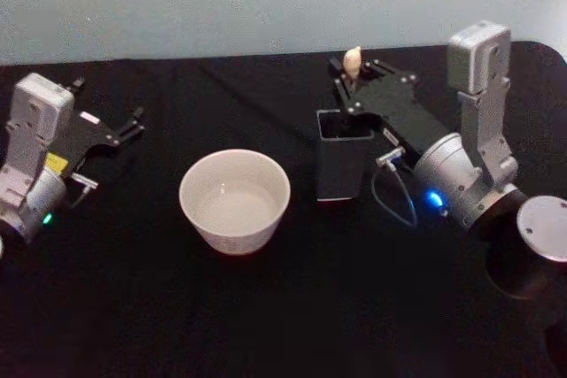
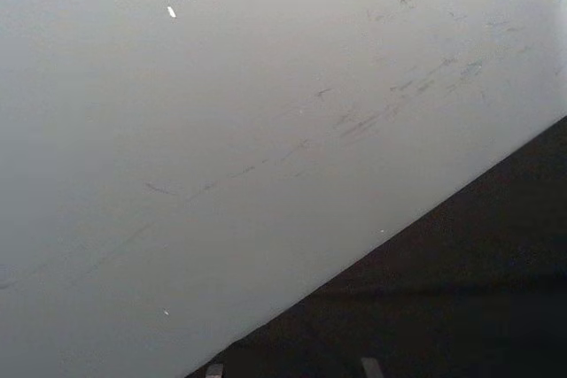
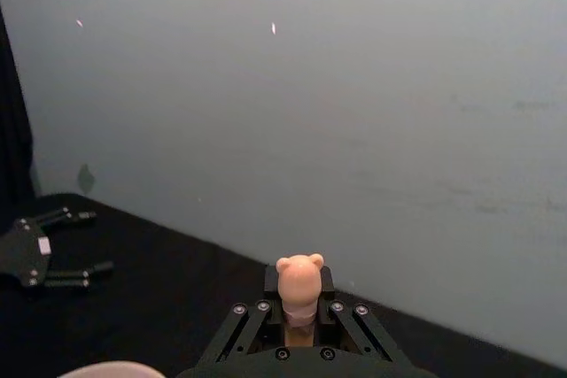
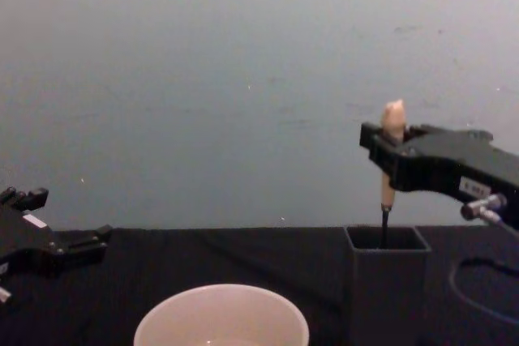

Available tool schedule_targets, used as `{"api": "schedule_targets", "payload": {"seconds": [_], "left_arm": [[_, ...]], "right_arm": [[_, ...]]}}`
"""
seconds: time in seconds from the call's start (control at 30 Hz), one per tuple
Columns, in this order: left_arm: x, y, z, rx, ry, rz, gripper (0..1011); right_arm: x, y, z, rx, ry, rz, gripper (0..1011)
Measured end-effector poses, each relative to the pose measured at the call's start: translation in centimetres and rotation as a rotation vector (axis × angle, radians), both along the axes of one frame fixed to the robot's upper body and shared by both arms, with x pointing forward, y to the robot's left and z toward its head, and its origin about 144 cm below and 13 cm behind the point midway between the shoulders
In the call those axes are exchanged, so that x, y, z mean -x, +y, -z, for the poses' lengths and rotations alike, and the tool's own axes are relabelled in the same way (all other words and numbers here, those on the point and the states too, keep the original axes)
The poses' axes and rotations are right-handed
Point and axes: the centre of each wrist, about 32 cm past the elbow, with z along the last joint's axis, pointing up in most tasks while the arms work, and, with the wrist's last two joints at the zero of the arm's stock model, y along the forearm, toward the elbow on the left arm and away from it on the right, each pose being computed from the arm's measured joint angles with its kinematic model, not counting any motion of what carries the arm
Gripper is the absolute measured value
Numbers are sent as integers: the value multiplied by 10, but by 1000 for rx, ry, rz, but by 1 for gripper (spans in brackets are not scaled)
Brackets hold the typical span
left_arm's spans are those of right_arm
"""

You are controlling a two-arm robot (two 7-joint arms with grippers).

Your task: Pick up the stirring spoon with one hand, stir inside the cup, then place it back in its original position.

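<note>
The stirring spoon [image 1: 353,61] stands upright, its cream handle with the little animal knob [image 3: 299,282] held between the fingers of my right gripper [image 1: 353,73]. In the chest view the spoon [image 4: 392,131] runs down from the right gripper [image 4: 381,142], and its thin stem dips into the dark grey square box holder [image 4: 388,281]. The spoon's bowl is hidden inside that box [image 1: 341,170]. The cream-white cup [image 1: 235,201] sits to the left of the box, apart from it. My left gripper [image 1: 110,99] rests open at the far left of the table.
Black cloth covers the table [image 1: 292,316], and a pale wall [image 4: 243,79] stands close behind it. A grey cable [image 1: 394,196] loops from the right wrist beside the box. The round grey cap of my right arm's joint shows at the right edge.
</note>
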Motion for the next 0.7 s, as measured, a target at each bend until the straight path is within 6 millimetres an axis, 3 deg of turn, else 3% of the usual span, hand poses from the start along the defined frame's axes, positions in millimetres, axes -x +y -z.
{"api": "schedule_targets", "payload": {"seconds": [0.7], "left_arm": [[0, 0, 0, 0, 0, 0, 1001]], "right_arm": [[-4, 5, 21, 31, 107, 70, 218]]}}
